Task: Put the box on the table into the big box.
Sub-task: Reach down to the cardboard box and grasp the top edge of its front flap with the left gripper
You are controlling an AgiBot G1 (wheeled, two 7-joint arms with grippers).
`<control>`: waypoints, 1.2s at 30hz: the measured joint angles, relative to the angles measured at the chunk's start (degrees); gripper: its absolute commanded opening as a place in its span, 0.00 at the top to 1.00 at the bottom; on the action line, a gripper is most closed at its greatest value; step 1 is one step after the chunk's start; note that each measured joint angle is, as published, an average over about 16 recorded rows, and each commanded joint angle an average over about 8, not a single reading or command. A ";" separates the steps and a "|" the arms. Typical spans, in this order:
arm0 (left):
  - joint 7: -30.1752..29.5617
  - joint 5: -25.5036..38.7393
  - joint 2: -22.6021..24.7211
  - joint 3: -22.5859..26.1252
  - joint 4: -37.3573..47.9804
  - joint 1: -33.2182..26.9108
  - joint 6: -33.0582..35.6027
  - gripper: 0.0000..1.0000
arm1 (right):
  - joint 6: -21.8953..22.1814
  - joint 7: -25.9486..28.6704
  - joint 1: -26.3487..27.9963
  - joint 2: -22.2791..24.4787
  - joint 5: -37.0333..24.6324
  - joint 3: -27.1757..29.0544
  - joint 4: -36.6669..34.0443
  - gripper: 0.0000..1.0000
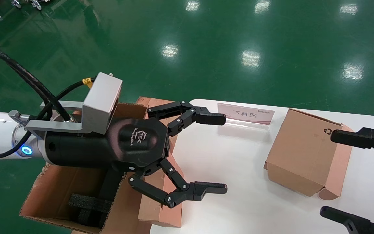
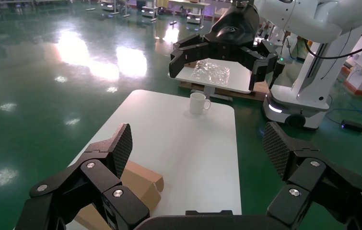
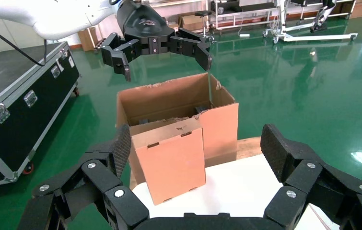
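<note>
- Table (image 1: 252,195): white, smooth, lower right of head view, on glossy green floor (image 1: 206,39)
- Box (image 1: 307,152): brown closed carton, recycling mark, centre right on table
- Left gripper (image 1: 214,152) fingers apart above big box (image 1: 63,191), lower left; right gripper (image 1: 344,174) fingers apart beside box

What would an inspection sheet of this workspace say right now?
Surface: white table, smooth top.
Job's things: small box at the table's edge, beside the big box.
Clutter: recycling-marked carton, sign card, white mug.
Grippers: left pincer open, over the table's edge; right pincer open, by the marked carton.
Cables: black cables on the left arm.
Surroundings: shiny green floor.
</note>
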 measured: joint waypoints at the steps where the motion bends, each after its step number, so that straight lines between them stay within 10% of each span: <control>1: 0.00 0.00 0.00 0.00 0.00 0.00 0.00 0.00 | 0.00 0.00 0.00 0.00 0.00 0.00 0.00 0.00; 36: 0.00 0.00 0.00 0.00 -0.01 0.00 0.01 0.00 | -0.01 0.00 0.00 0.00 0.00 0.00 0.00 0.00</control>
